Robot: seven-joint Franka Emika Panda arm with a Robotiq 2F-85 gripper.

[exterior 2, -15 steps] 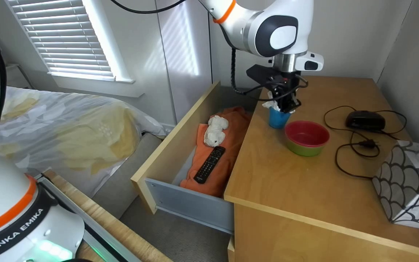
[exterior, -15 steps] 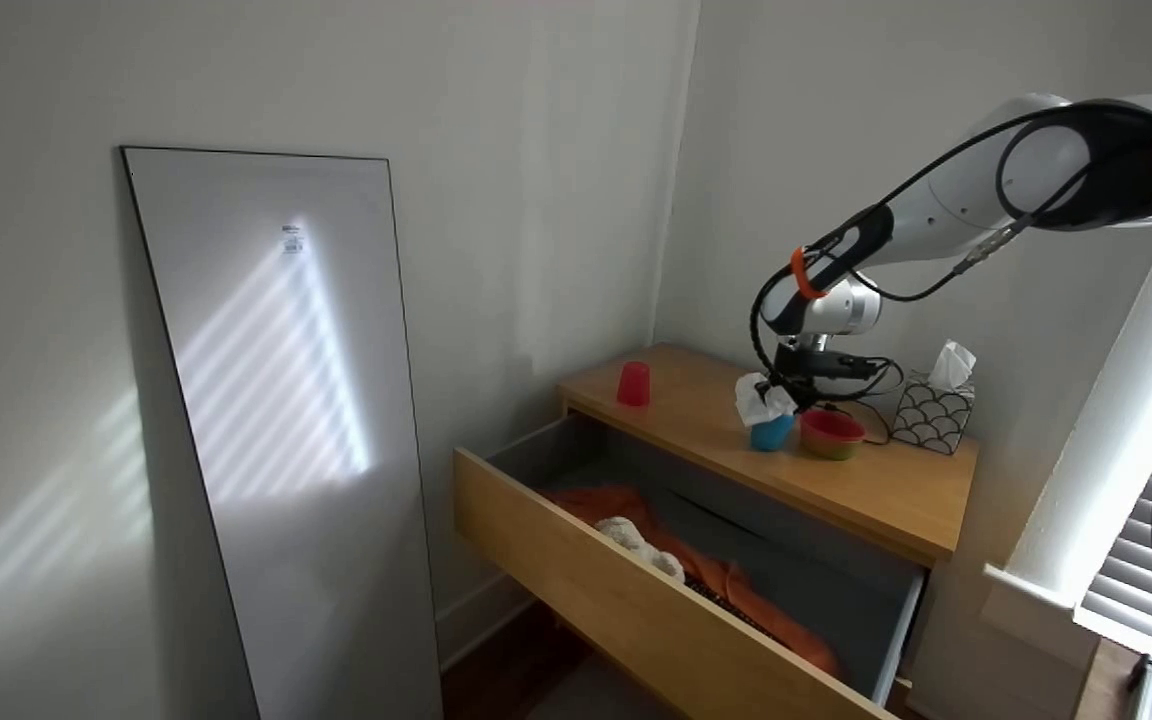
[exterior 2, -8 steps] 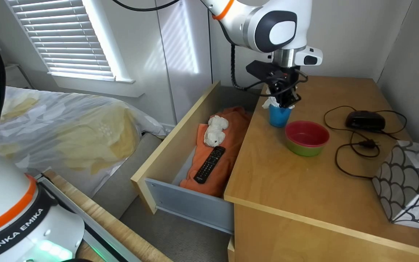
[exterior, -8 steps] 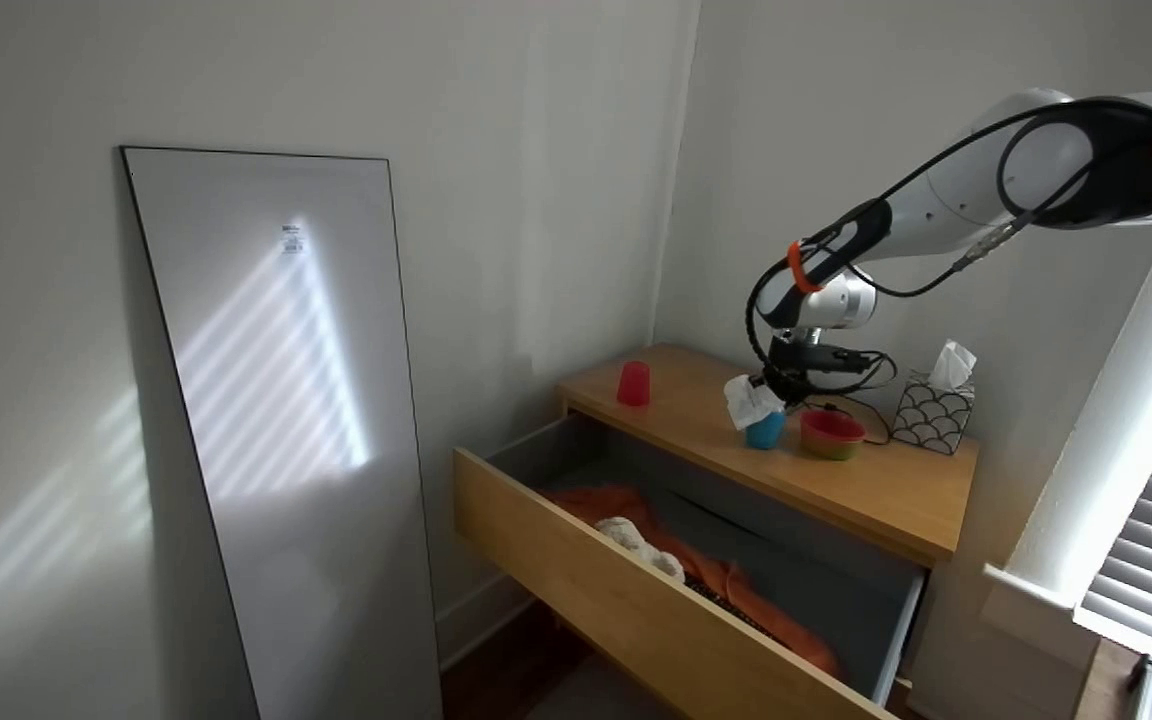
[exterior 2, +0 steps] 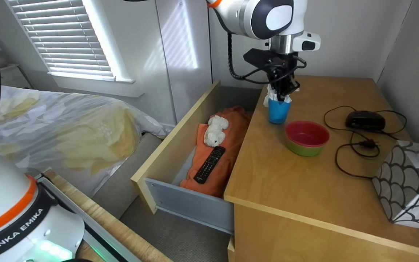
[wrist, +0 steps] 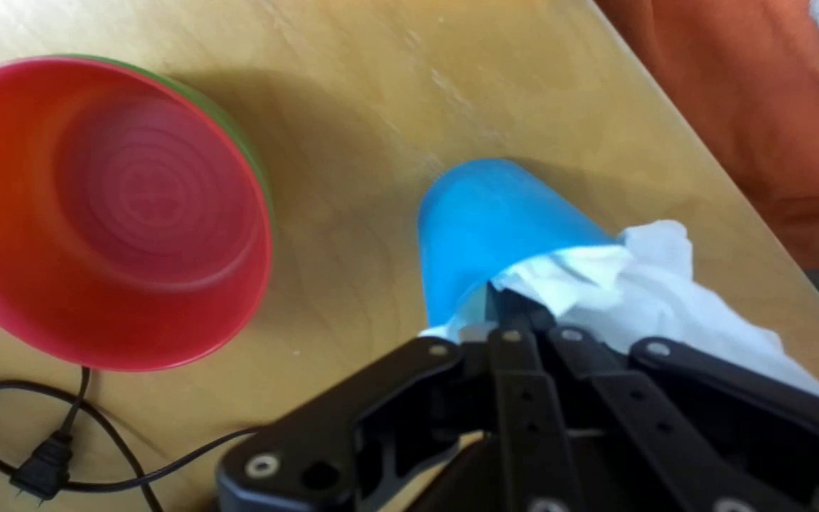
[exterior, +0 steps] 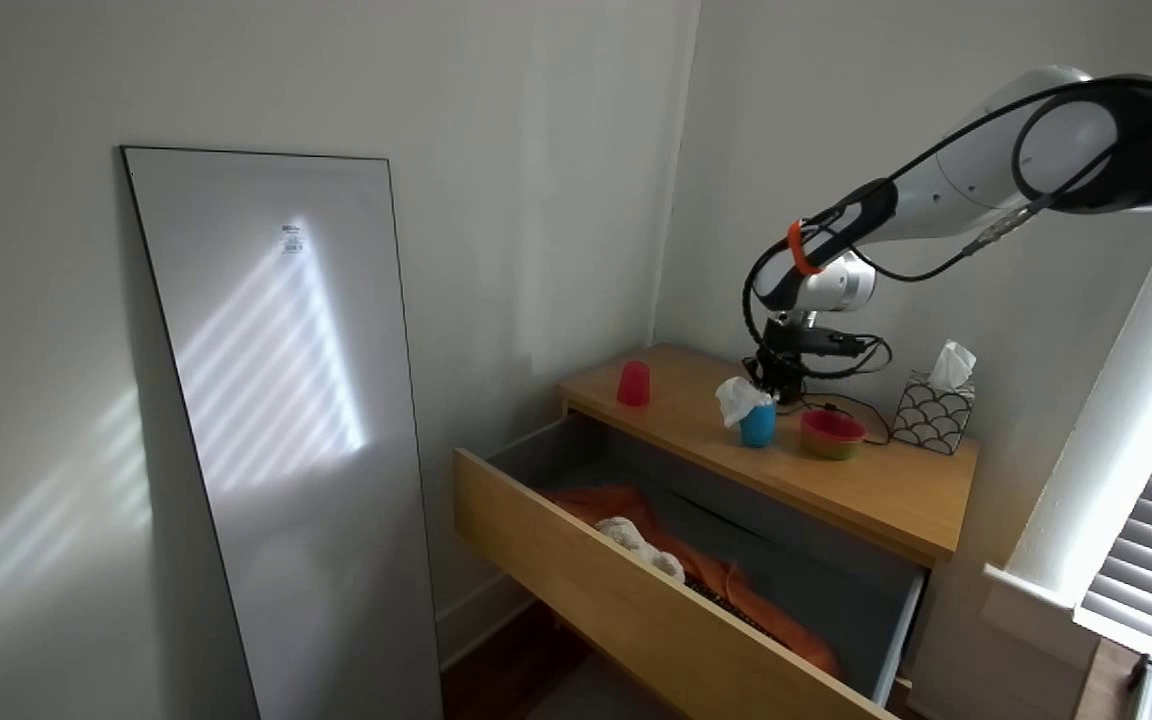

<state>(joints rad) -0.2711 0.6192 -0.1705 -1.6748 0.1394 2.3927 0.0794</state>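
Atop the dresser (exterior 2: 286, 178) stands the cup (wrist: 498, 220), red bowl (wrist: 114, 213) at its nine o'clock in the wrist view, tissue (wrist: 672, 302) spilling out toward four, seemingly too bulky for the mouth, where the hand (wrist: 523, 313) rests, pressed together, thus likely slim enough to fit.

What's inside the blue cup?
White tissue in the mouth of the blue cup, spilling over its rim. The bottom inside is hidden by tissue and fingers.
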